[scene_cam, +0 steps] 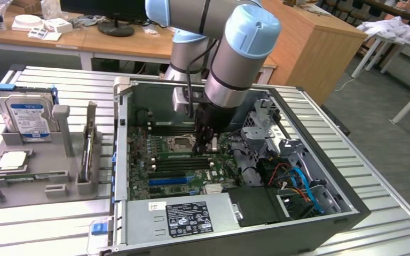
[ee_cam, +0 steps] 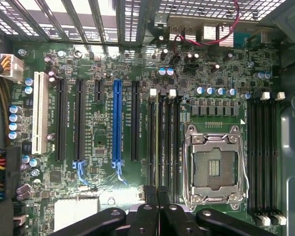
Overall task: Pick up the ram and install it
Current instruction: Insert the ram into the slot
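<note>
table (scene_cam: pixel 48 85): ribbed bare metal | fixture (scene_cam: pixel 34 188): matt grey plastic | fingers (ee_cam: pixel 150 199): matt black

Exterior camera looks down obliquely on the case (scene_cam: pixel 301 234) — wrist camera faces its motherboard (ee_cam: pixel 221 73) closely.

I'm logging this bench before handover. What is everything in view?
computer case: one, dark grey, open, middle of the table
motherboard: one, green, inside the case
processor socket: one, silver, empty, on the motherboard
power supply: one, silver with a black label, in the case
holder: one, grey, exterior view's left
hard drive: one, silver with a blue label, upright in the holder
processor chip: one, silver, flat in the holder
ram: two, green, one lying in the holder beside the chip, one in a memory slot on the motherboard
table: one, pale slatted metal, under everything
arm: one, grey and light blue, reaching into the case
jaws: black, shut, nothing seen between them, above the motherboard
</note>
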Motion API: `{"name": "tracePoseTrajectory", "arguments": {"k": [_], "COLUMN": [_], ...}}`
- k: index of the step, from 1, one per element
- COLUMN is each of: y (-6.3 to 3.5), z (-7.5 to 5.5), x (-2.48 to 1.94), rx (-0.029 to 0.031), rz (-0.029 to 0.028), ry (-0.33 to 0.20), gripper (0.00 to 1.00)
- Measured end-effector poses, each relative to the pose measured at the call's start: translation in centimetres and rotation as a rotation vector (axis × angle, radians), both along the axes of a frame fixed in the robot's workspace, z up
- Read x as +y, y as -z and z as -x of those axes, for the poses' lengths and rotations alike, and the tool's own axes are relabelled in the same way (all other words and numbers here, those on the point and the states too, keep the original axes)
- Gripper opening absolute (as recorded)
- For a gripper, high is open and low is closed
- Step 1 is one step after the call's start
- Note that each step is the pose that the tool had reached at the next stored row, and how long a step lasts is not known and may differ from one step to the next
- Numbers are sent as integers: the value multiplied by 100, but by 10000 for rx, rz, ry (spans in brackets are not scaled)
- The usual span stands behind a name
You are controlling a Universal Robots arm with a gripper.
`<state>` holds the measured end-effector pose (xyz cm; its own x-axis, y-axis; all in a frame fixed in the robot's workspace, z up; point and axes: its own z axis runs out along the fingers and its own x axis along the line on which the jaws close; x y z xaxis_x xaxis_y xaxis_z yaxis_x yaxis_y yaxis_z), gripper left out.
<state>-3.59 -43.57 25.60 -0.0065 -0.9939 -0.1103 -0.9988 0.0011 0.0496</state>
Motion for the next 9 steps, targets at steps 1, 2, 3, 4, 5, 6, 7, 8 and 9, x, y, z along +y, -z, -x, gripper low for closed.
{"name": "tracePoseTrajectory", "arguments": {"k": [1, 2, 3, 4, 5, 6, 7, 8, 9], "y": [-1, -1, 0, 0, 0, 0, 0, 0, 0], "z": [0, 0, 0, -1, -1, 0, 0, 0, 0], "x": [-5, -10, -15, -21, -27, -30, -30, -30, -30], "rx": [1, 1, 1, 1, 1, 1, 1, 1, 0], "rz": [3, 4, 4, 4, 5, 5, 5, 6, 6], "ry": [-2, -1, -1, -2, -2, -1, 0, 0, 0], "gripper": [12, 12, 12, 12, 12, 12, 12, 12, 12]}}
